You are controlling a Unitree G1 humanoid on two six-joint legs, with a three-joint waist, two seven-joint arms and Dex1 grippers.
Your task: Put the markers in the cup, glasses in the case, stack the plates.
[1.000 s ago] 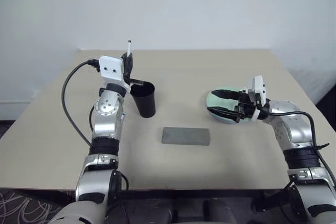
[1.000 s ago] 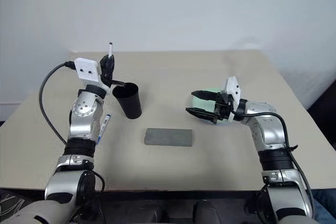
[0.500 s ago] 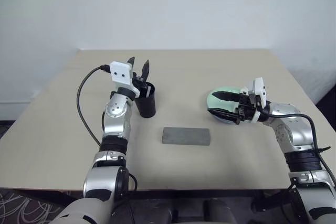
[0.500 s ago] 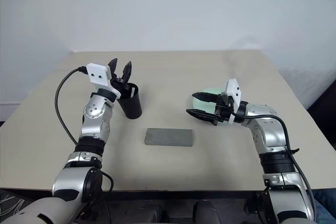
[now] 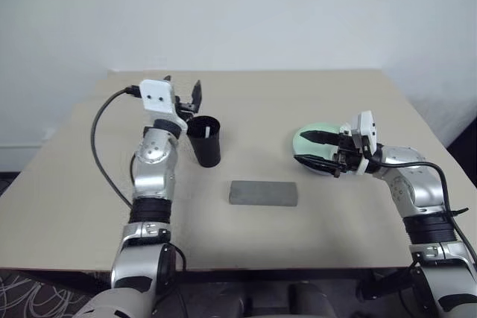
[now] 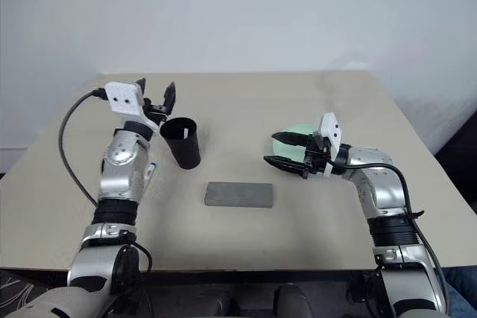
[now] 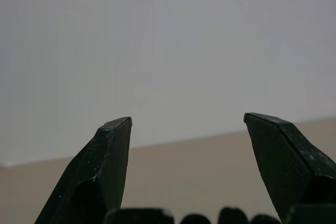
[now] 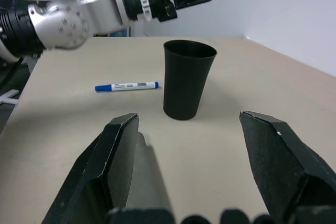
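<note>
- Left eye view: left hand (image 5: 183, 88) wide open, empty, just above and behind the cup (image 5: 203, 140); white marker end shows inside the rim.
- Right hand (image 5: 312, 149) wide open, empty, over the mint plate (image 5: 310, 134).
- Blue-capped marker (image 8: 126, 85) lies on the bench (image 5: 298, 214) beside the cup.
- Case (image 5: 263, 193) shut, mid-bench.

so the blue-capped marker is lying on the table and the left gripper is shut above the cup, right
Not quite: the left gripper is open, as the left wrist view shows. It is above the cup, and the blue-capped marker does lie on the table.
</note>
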